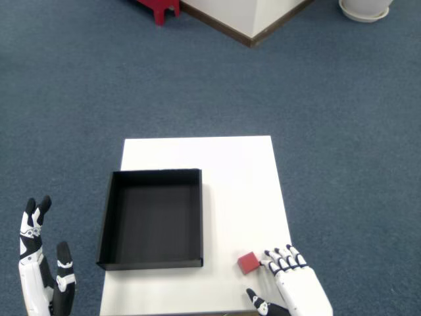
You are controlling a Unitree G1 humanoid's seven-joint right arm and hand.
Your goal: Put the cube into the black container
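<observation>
A small red cube (248,263) lies on the white table (230,178), near its front right corner. My right hand (289,286) is just to the right of the cube, fingers spread and open, with its fingertips (268,255) almost touching the cube's right side. The thumb (256,303) reaches out below the cube. The black container (152,218) sits on the left half of the table with nothing inside it. The left hand (39,276) hovers off the table's left front edge, open.
Blue carpet surrounds the table. A red object (158,8) and a white wall corner with a brown base (247,26) lie far behind. A white round item (365,8) sits at the top right.
</observation>
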